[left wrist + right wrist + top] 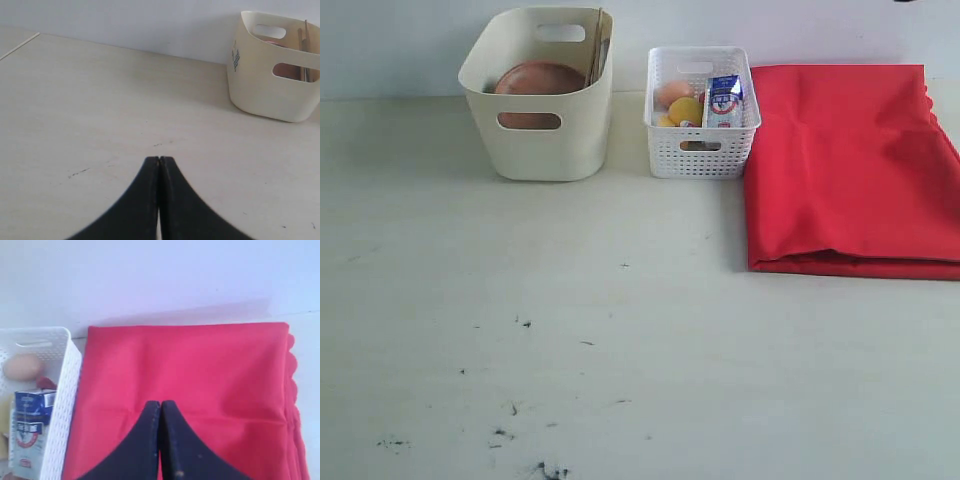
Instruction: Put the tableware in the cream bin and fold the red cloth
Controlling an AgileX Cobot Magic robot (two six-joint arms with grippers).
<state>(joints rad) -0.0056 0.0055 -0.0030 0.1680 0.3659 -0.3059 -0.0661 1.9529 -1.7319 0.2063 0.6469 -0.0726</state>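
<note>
The cream bin (540, 110) stands at the back left of the table and holds a round brown wooden plate (538, 78) and thin chopsticks (597, 45) leaning on its right wall. In the left wrist view the cream bin (272, 85) is far off, chopsticks (303, 45) showing inside. The red cloth (848, 165) lies folded flat at the back right; its scalloped edge shows in the right wrist view on the red cloth (200, 365). My left gripper (159, 159) is shut and empty over bare table. My right gripper (160, 403) is shut and empty above the cloth. Neither gripper appears in the exterior view.
A white perforated basket (700, 150) stands between bin and cloth, holding an egg (673, 93), a lemon (685, 109) and a blue-white milk carton (723, 100). The pale tabletop (620, 330) has dark scuff marks near the front.
</note>
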